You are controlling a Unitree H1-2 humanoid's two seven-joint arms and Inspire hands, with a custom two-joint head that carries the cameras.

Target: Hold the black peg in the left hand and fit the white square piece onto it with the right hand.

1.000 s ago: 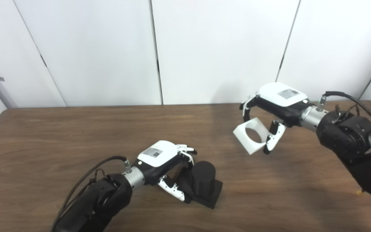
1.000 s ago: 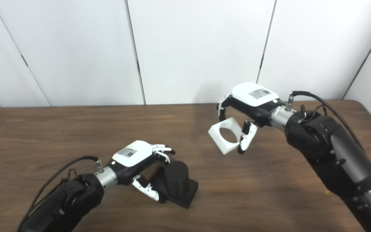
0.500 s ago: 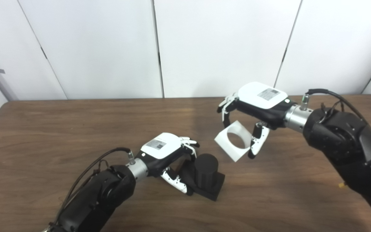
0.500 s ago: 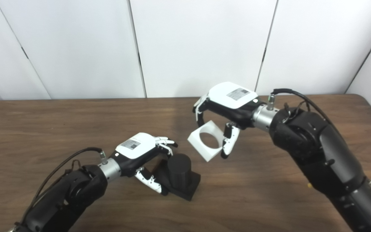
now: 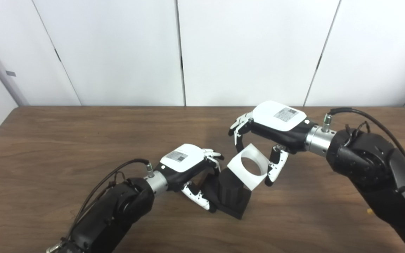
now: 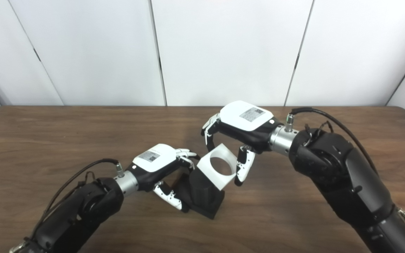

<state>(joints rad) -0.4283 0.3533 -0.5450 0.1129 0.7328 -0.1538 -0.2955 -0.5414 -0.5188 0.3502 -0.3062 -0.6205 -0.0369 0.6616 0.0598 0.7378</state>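
Note:
The black peg (image 5: 230, 189) is a ribbed cylinder on a square black base, resting on the wooden table (image 5: 65, 147) near the middle front. My left hand (image 5: 188, 167) is shut on the peg's base from the left. The white square piece (image 5: 248, 168), with a round hole through it, hangs tilted just above and to the right of the peg's top, overlapping it in both views. My right hand (image 5: 272, 130) is shut on the white piece, fingers on its far edge and thumb on its right edge. Whether the piece touches the peg cannot be told.
White wall panels (image 5: 244, 49) stand behind the table's far edge. Both black forearms reach in over the table's front half, the right arm (image 5: 371, 168) filling the right side.
My right hand has carried the white piece left and down, from well right of the peg to just over its top. The left hand has kept its hold. The camera has shifted slightly.

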